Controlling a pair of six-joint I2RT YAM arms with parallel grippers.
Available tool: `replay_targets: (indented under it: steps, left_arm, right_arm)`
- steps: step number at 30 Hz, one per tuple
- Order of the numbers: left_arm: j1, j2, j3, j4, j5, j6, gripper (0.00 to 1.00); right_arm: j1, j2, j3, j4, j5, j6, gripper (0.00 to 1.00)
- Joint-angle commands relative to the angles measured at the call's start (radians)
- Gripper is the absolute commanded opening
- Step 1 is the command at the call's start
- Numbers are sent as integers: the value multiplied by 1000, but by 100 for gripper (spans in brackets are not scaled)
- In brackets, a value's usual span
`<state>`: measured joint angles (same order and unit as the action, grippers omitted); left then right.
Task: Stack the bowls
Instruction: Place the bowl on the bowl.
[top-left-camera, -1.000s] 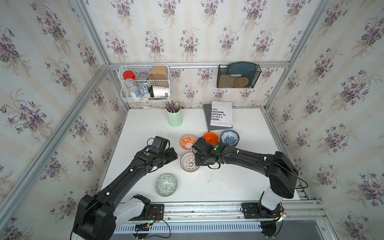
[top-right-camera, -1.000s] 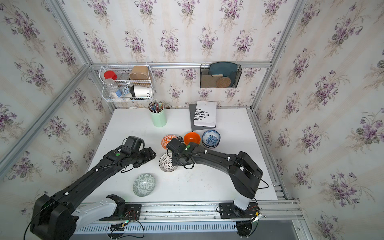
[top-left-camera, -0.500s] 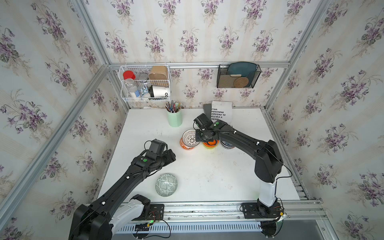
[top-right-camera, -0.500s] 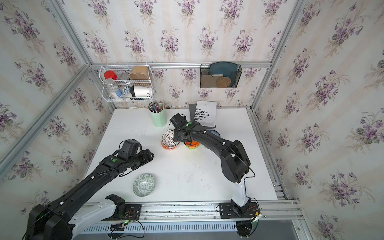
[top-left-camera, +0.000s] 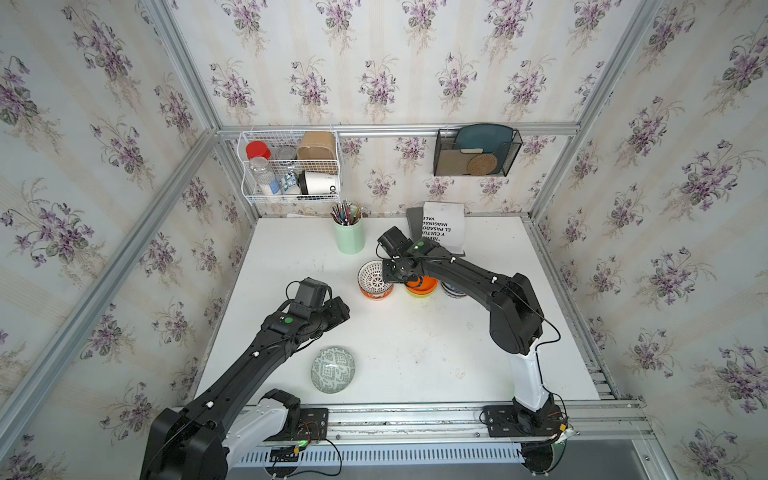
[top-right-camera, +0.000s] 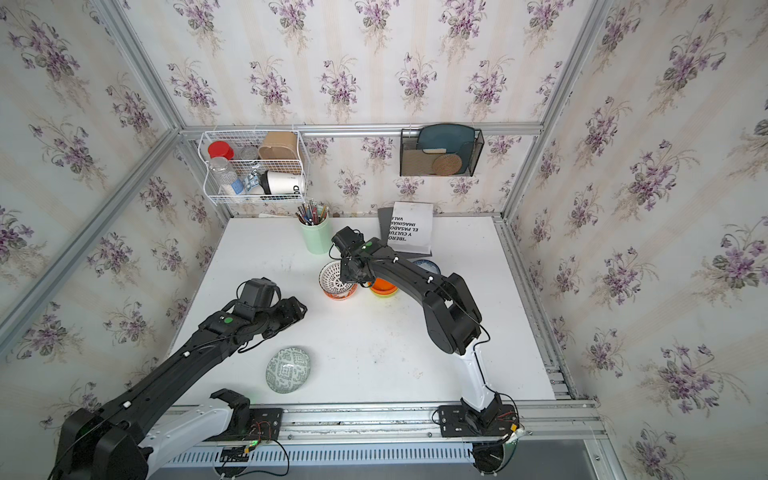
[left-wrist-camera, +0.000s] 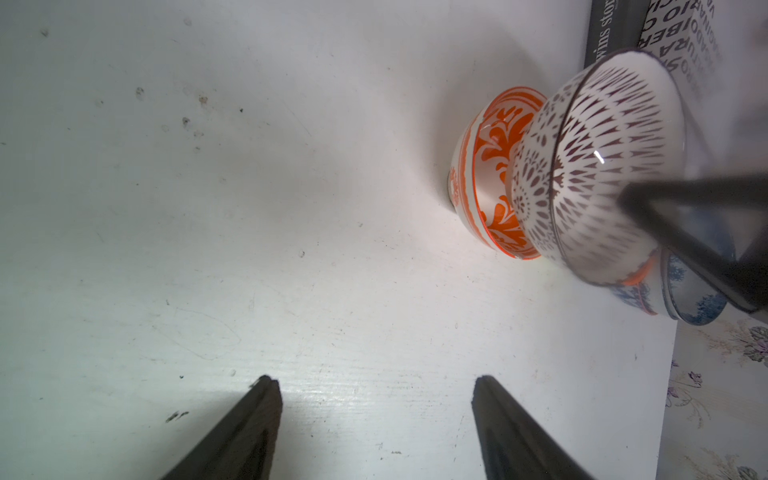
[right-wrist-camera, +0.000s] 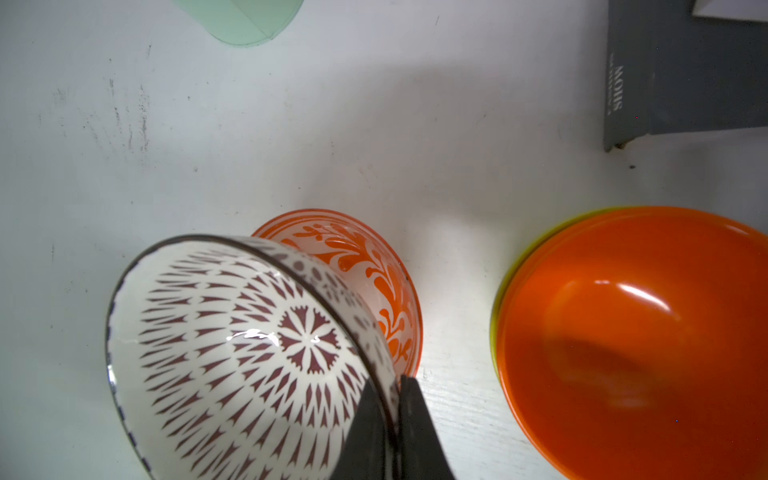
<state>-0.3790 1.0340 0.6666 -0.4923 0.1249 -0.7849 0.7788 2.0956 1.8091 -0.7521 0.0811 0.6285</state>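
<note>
Left hand (left-wrist-camera: 375, 380) stays wide and empty. The grey-green bowl (top-left-camera: 333, 370) lies in front of it on the surface, unstacked. Right hand (right-wrist-camera: 388, 384), clamped on the rim of the black-white bowl (top-left-camera: 374, 279), has carried it, tilted, over the orange leaf bowl (right-wrist-camera: 374, 270) just beneath. Judgement: seating and release remain.

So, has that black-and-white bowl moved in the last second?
Yes. The black-and-white bowl went back from mid-table, nearer the pencil cup, and now hangs tilted over the leaf bowl in the right hand.
</note>
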Motion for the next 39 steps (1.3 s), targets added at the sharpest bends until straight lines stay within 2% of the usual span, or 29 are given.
replay_targets:
  steps: [1,22,29,32,36,39]
  left_arm:
    - [6,-6,-3,24,15,15,77]
    - [20,-20,-14,27,20,12,77]
    - [22,-25,-16,23,18,10,77]
    - [22,-26,-15,23,18,9,77]
    - [23,-27,-18,25,17,9,77]
    - [25,-30,-17,23,15,10,77]
  right_arm:
    - [0,6,11,29,3,0,0]
    - [0,55,10,23,10,2,0]
    - [1,55,3,23,4,4,11]
    - [3,51,3,21,1,6,21]
    - [6,43,3,14,2,8,43]
    - [10,29,3,3,19,8,47]
